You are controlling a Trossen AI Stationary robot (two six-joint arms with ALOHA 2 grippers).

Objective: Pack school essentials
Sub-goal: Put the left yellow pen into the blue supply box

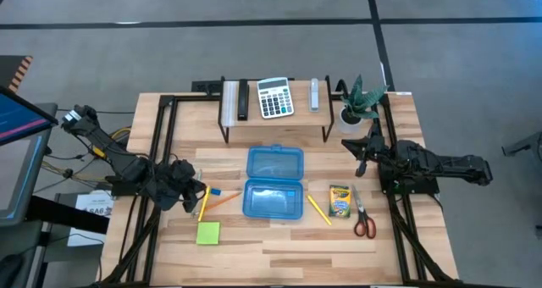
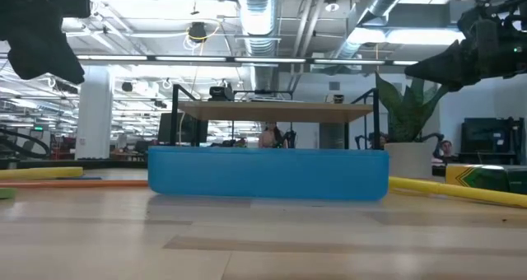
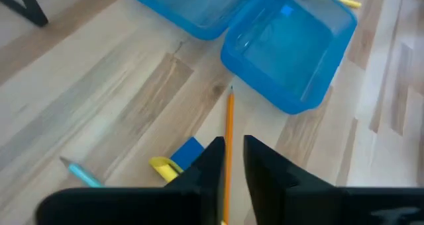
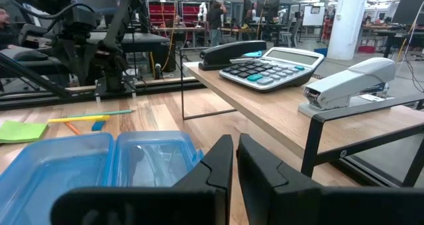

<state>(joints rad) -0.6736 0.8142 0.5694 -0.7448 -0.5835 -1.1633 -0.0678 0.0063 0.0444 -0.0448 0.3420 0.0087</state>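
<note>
The open blue case (image 1: pixel 274 183) lies mid-table. To its left lie an orange pencil (image 3: pixel 229 122), a blue eraser (image 3: pixel 188 151), a yellow pencil (image 3: pixel 161 165) and a green pencil (image 3: pixel 82 174), with the lime sticky-note pad (image 1: pixel 208 233) nearer the front. To its right lie a yellow pencil (image 1: pixel 318 209), the crayon box (image 1: pixel 340 201) and the red-handled scissors (image 1: pixel 364 221). My left gripper (image 3: pixel 234 145) hangs above the orange pencil, narrowly open and touching nothing. My right gripper (image 4: pixel 235 144) waits narrowly open beside the potted plant (image 1: pixel 360 102).
A low wooden shelf (image 1: pixel 275 119) at the far side carries the calculator (image 1: pixel 273 97), a stapler (image 1: pixel 315 93) and a black object (image 1: pixel 243 100). Bare tabletop shows in front of the case. People and equipment stand in the room behind.
</note>
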